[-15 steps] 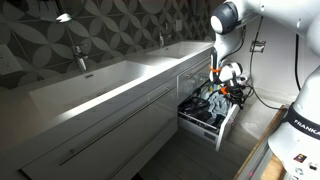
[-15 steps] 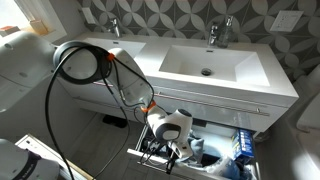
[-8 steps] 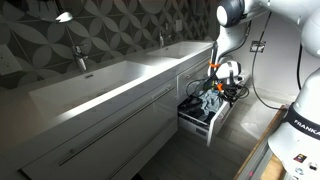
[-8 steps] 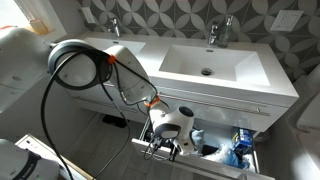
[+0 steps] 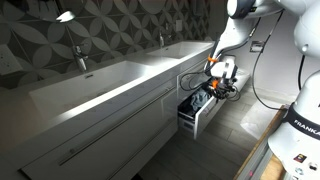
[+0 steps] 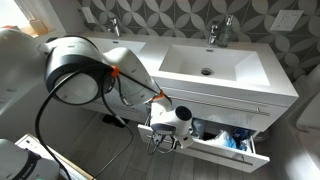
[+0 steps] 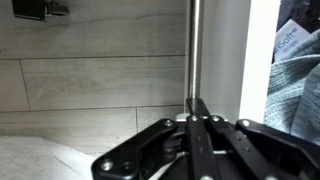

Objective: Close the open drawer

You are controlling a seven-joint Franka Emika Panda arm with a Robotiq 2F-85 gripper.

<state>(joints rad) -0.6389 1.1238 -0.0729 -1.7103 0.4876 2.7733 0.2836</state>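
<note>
Gripping the handle of a half-open vanity drawer

The gripper [image 7: 197, 108] sits at the front of the drawer [image 6: 218, 154], low on the vanity [image 5: 110, 125]. In the wrist view the jaws are drawn together onto the thin metal handle bar [image 7: 192, 50], which runs straight into the fingertips. The white drawer front [image 7: 258, 60] is just beside the bar.

The drawer is the bottom one, under the basin [image 6: 205, 62] nearest the arm. It sticks out partway from the cabinet face in both exterior views [image 5: 200, 118]. Its inside is still exposed:
- grey cloth [image 7: 295, 95] bunched inside
- blue package [image 7: 290, 40] next to the cloth, also seen as blue items in an exterior view [image 6: 237, 141]

The gripper shows in both exterior views [image 5: 212, 88] [image 6: 160, 138], touching the drawer front at the handle end.

The vanity's top surface [image 5: 150, 70] carries two faucets [image 6: 113, 25] [image 6: 222, 30]. Wood-look floor tile [image 7: 90, 80] fills the left of the wrist view.
</note>
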